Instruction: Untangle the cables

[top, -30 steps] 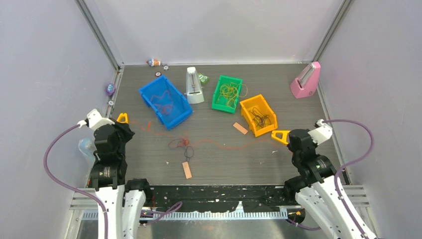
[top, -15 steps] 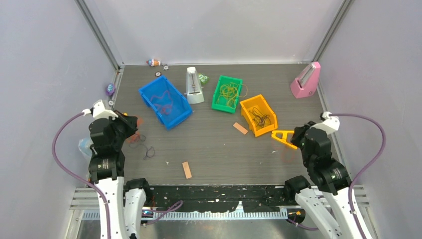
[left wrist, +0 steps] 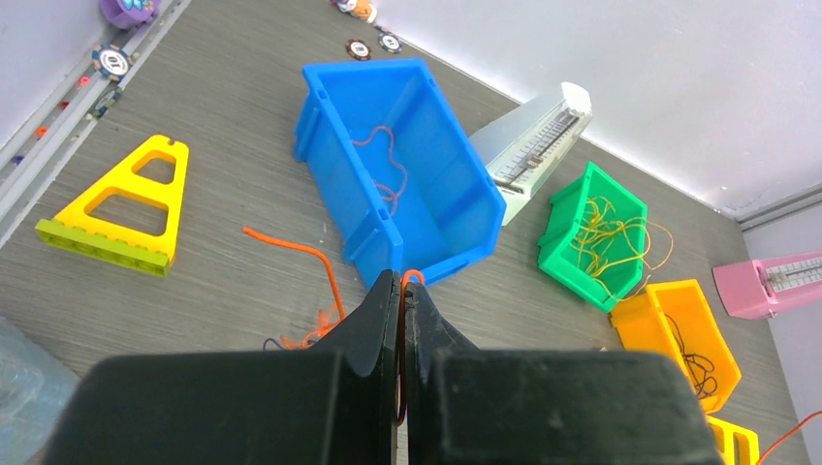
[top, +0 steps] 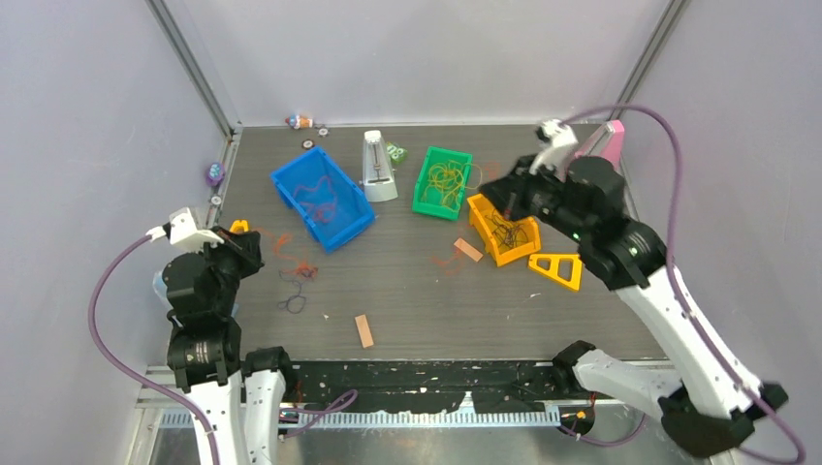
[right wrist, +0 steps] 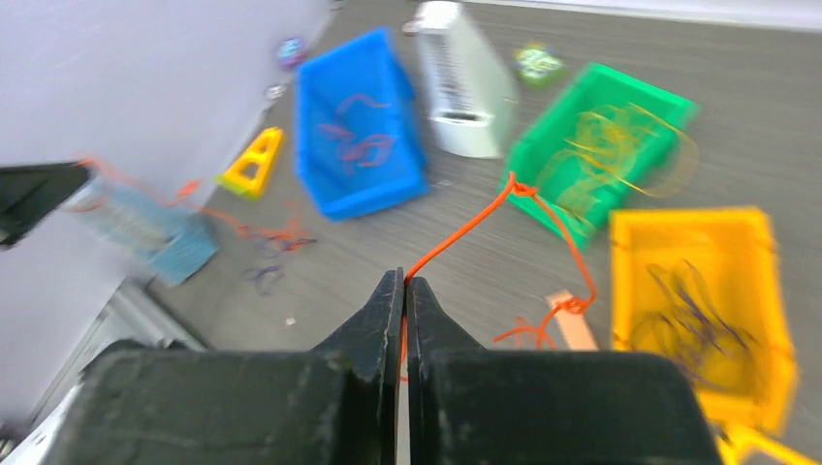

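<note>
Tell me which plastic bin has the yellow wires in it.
The green plastic bin in the middle: its strands are yellow, while the blue plastic bin holds red ones and the orange plastic bin dark ones.

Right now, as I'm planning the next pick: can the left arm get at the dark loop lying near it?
Probably, but not freely: the dark loop lies uncovered close to the left gripper, yet its jaws are shut on an orange strand, so it would have to let go first.
</note>
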You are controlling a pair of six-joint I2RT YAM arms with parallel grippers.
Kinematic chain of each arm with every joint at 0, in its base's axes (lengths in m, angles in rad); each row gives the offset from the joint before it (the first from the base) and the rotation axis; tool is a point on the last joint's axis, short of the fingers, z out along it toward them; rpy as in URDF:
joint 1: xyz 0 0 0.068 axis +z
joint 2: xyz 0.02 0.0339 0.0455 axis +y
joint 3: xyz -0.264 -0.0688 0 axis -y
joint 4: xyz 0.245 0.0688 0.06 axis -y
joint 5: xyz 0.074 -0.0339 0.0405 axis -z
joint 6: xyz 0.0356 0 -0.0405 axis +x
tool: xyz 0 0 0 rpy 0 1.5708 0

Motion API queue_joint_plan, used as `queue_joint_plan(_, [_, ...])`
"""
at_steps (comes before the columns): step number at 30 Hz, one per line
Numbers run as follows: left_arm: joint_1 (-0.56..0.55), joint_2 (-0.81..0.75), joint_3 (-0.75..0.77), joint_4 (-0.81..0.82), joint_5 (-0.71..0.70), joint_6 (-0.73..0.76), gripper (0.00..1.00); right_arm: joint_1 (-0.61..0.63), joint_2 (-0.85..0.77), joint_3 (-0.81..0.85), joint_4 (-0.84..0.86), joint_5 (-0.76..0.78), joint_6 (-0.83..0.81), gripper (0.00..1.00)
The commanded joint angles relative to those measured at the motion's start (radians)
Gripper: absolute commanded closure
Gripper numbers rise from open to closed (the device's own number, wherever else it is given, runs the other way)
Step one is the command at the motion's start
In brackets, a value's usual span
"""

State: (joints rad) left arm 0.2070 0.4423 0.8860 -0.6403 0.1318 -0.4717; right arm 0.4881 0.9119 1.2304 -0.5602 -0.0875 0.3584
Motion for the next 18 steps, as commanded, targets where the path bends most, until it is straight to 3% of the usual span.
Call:
queue_joint_plan(1, [0.003,0.002,0.026,0.008,0.016,-0.022,1.0,0.177,0.195,0.192,0.07,0.004,-0.065,0.95])
queue_joint_plan(6, [0.003,0.013,0.044,0.005,0.018,-0.034,1.0,0.281,0.377,0.369,0.128,0.034,-0.067,0.95])
queue_joint_plan(18, [0.003,0.041,0.062,0.009,0.034,-0.042,1.0,0.326,0.875,0.89,0.234,-0.039,-0.178,0.95])
